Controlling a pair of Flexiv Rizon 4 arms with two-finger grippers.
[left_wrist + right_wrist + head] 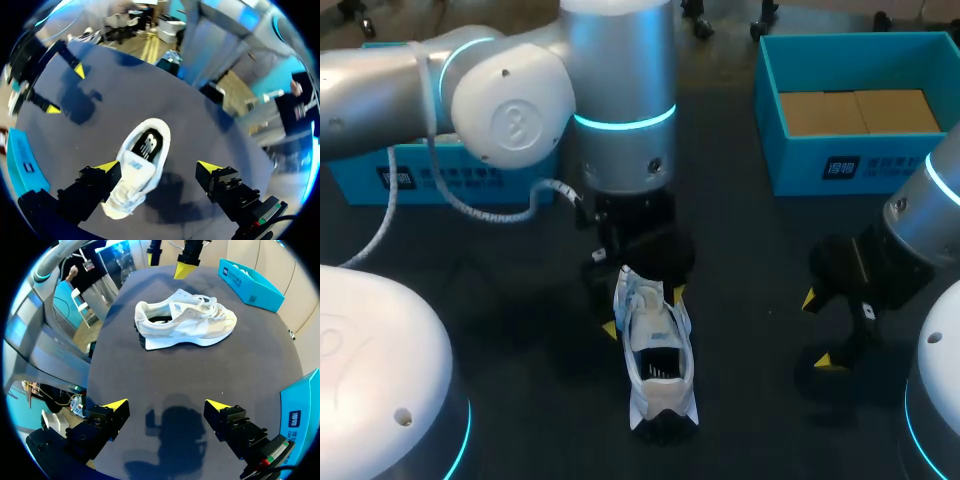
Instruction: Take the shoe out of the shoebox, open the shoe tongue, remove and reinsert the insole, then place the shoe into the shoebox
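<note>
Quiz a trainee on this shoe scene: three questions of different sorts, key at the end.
1. True or false: the shoe lies inside the shoebox.
2. Which gripper hangs over the shoe? A) left B) right C) neither
3. Fill in: the right gripper has its fingers ____ and holds nothing.
Key: 1 false, it lies on the table; 2 A, the left gripper; 3 open.
</note>
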